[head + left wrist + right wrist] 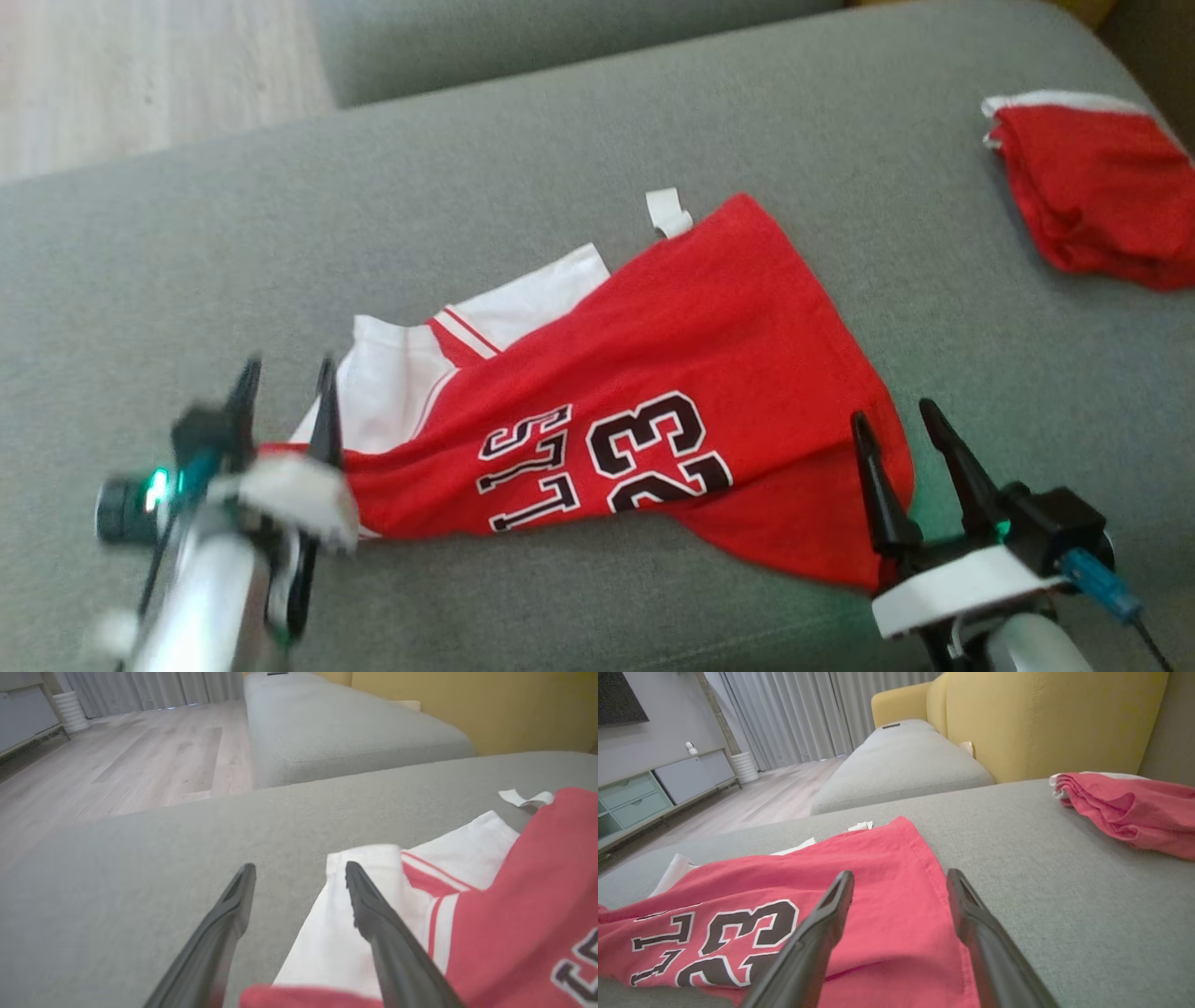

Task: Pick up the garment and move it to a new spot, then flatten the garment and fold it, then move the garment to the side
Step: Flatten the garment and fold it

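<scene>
Red jersey [709, 317], black "23" [658, 453] (sideways)

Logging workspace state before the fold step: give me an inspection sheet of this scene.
Surface: grey sofa cushion, fabric.
Job's things: red and white jersey, lying rumpled with the number 23 facing up, not flat.
Clutter: second red garment, in a pile at the far right, apart from the jersey.
Grippers: left gripper open at the jersey's white sleeve end; right gripper open at its red hem; neither holds cloth.
Cables: blue-plugged cable at the right wrist.
Surroundings: wooden floor, yellow backrest, curtains, low cabinet.
</scene>
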Available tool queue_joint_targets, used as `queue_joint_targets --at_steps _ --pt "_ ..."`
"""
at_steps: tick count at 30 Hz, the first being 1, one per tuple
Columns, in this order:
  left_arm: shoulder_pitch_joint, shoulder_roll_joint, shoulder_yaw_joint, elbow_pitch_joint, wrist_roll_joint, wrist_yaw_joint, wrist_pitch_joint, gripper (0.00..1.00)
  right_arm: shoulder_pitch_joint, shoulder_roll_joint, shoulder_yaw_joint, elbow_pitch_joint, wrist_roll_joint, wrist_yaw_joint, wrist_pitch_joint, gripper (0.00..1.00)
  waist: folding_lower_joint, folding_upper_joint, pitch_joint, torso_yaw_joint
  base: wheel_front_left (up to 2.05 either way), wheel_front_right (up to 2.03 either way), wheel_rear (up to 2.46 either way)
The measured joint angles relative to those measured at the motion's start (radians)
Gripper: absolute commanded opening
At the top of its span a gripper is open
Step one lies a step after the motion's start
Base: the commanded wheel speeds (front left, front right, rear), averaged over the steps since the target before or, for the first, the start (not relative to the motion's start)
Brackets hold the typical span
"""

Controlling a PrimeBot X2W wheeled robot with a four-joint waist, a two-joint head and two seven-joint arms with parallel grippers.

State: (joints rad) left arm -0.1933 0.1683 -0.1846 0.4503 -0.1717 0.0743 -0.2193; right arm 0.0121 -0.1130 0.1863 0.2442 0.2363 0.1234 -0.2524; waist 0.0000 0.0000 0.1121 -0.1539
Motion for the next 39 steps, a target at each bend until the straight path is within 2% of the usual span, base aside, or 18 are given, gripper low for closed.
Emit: queue_joint_targets --at_steps 6,12,16,22,23,25,26,29,34,39 --pt "-0.2 0.0 -0.048 0.17 0.041 -0.021 0.034 1.0 -0.048 -0.007 0.008 -0.004 0.002 0.0 0.0 1.0 0.0 0.0 0.072 -0.019 0.0 0.0 0.0" --pt "-0.267 0.0 -0.072 0.336 0.066 -0.022 0.041 1.0 -0.076 -0.01 0.011 -0.005 0.003 0.0 0.0 1.0 0.0 0.0 0.125 -0.038 0.0 0.0 0.0" --pt "-0.348 0.0 -0.093 0.414 0.081 -0.022 0.014 1.0 -0.091 -0.009 0.009 -0.006 0.01 0.0 0.0 1.0 0.0 0.0 0.153 -0.053 0.0 0.0 0.0" --pt "-0.378 0.002 -0.125 0.482 0.104 -0.026 -0.008 1.0 -0.091 -0.004 0.018 -0.004 0.01 0.0 0.0 1.0 0.0 0.0 0.146 -0.059 0.0 0.0 0.0" --pt "-0.387 0.004 -0.129 0.495 0.108 -0.031 -0.008 0.95 -0.091 -0.004 0.021 -0.004 0.01 0.0 0.0 1.0 0.0 0.0 0.143 -0.06 0.0 0.0 0.0" --pt "-0.393 0.006 -0.134 0.514 0.109 -0.036 -0.005 0.25 -0.091 -0.003 0.021 -0.004 0.01 0.0 0.0 1.0 0.0 0.0 0.137 -0.063 0.0 0.0 0.0" --pt "-0.393 0.004 -0.137 0.521 0.108 -0.041 0.001 0.0 -0.091 -0.003 0.021 -0.003 0.01 0.0 0.0 1.0 0.0 0.0 0.133 -0.064 0.0 0.0 0.0" --pt "-0.395 -0.01 -0.141 0.538 0.095 -0.067 0.02 0.0 -0.09 -0.003 0.02 0.0 0.01 0.0 0.0 1.0 0.0 0.0 0.118 -0.065 0.0 0.0 0.0" --pt "-0.373 -0.008 -0.132 0.519 0.071 -0.064 -0.01 0.0 -0.082 -0.004 0.019 0.002 0.01 0.0 0.0 1.0 0.0 0.0 0.085 -0.057 0.0 0.0 0.0" --pt "-0.326 -0.008 -0.095 0.338 0.026 -0.057 -0.029 0.0 -0.083 -0.025 0.028 0.001 0.009 0.0 0.0 1.0 0.0 0.0 0.058 -0.025 0.0 0.0 0.0"
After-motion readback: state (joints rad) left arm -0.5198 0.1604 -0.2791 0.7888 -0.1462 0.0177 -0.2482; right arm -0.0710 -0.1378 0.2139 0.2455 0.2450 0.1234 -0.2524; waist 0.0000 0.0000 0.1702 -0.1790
